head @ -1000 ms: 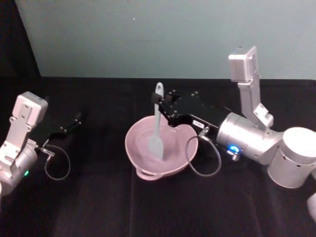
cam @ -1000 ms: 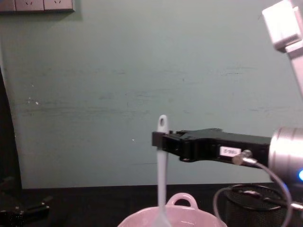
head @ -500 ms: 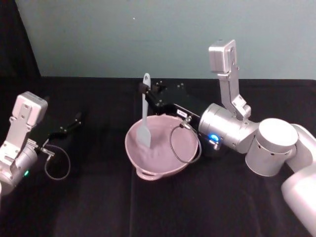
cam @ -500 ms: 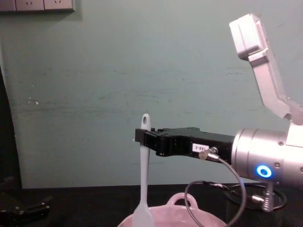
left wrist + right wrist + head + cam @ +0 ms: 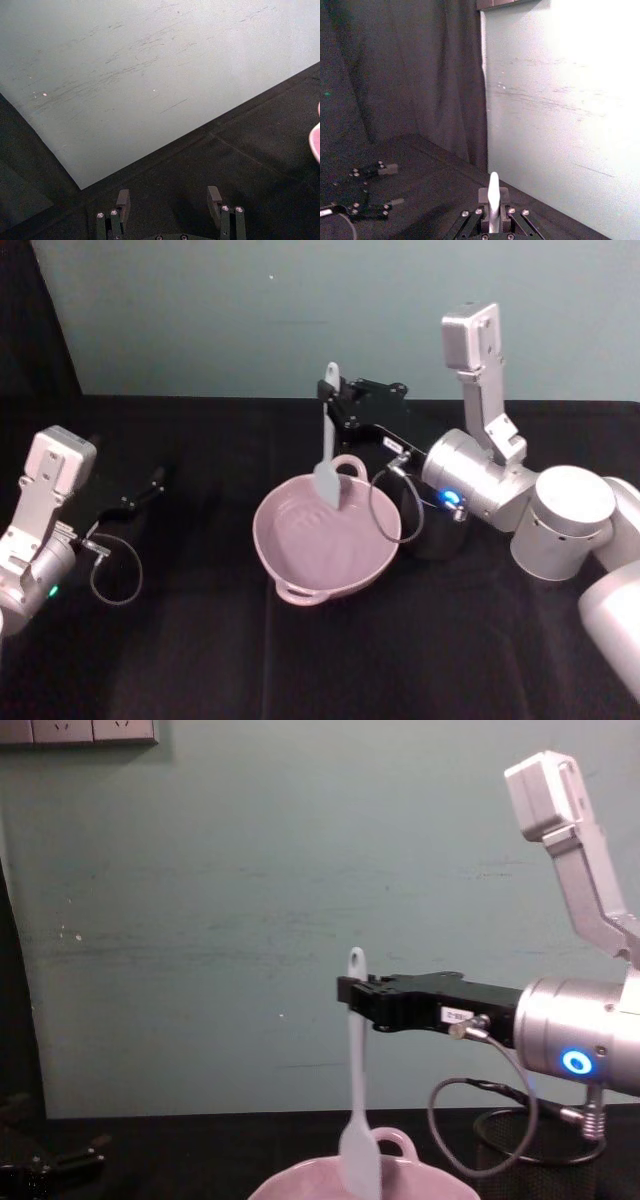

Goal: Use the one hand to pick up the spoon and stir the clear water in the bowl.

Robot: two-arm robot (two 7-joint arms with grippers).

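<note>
Where there is writing: one small white label (image 5: 455, 1016) on the side of the right end effector (image 5: 350, 992); its print is too small to read.
Right end effector: clamped on the upper handle of the spoon (image 5: 327, 440), just under the hole at the handle's end. It hangs above the bowl's far rim, on a silver wrist with one blue light (image 5: 576, 1063).
Spoon: one, white, hanging upright, scoop down at the far rim of the bowl (image 5: 262, 540), beside a loop handle (whether the scoop touches the water I cannot tell).
Bowl: one, pale pink, mid-tabletop, with two loop handles in the head view, one far (image 5: 348, 465) and one near (image 5: 295, 592).
Water: clear, hardly distinguishable from the pink inside.
Left end effector (image 5: 155, 480): parked low at the left, well apart from the bowl, fingers (image 5: 123, 200) spread wide with nothing between them.
Mesh cup (image 5: 440, 535): one, black, just right of the bowl, partly hidden by the right wrist and its cable loop (image 5: 372, 508).
Cables: two loops, one per wrist; the left one (image 5: 92, 578) lies on the cloth.
Tabletop (image 5: 200, 660): black cloth.
Behind: pale green wall (image 5: 200, 920); a row of white sockets (image 5: 90, 730) at the chest view's top left.
</note>
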